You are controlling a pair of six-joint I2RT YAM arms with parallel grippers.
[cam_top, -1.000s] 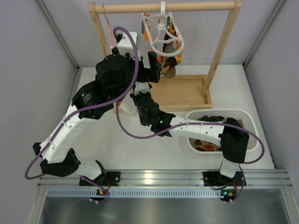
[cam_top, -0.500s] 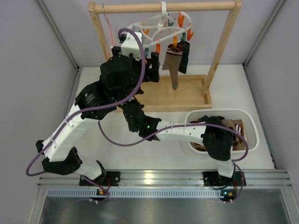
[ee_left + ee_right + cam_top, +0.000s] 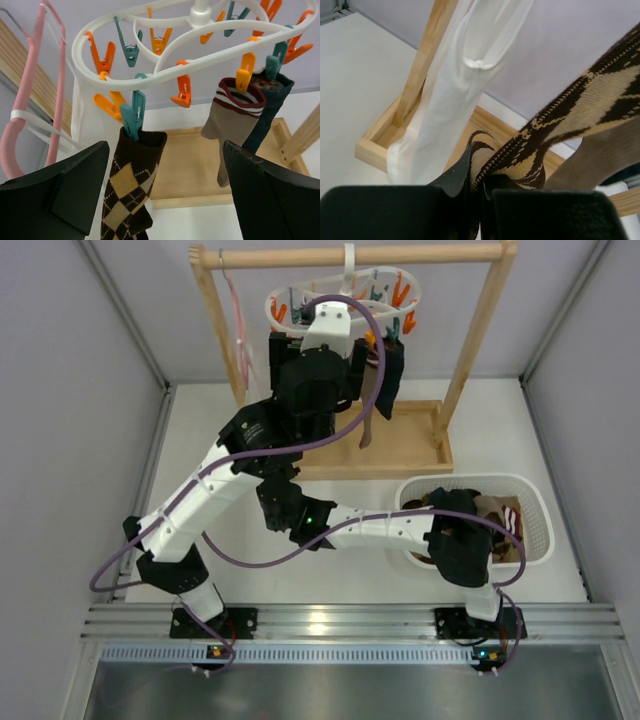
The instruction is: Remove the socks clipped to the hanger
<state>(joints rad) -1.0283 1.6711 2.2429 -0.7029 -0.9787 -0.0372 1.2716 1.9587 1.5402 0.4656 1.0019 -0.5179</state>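
Now my right end effector [image 3: 476, 182] pinches the diamond sock [image 3: 580, 102], my left end effector [image 3: 170, 200] is wide open; basket [image 3: 470, 479] on worktop [image 3: 560, 430] holds socks [image 3: 505, 518].

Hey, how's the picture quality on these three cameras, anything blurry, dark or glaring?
Top external: even soft light, sharp, one glare spot on the metal rail. Left wrist: hanger and socks crisp, its fingers near-black with little detail. Right wrist: the diamond sock near the lens looks soft, the white cloth bright but not blown out.
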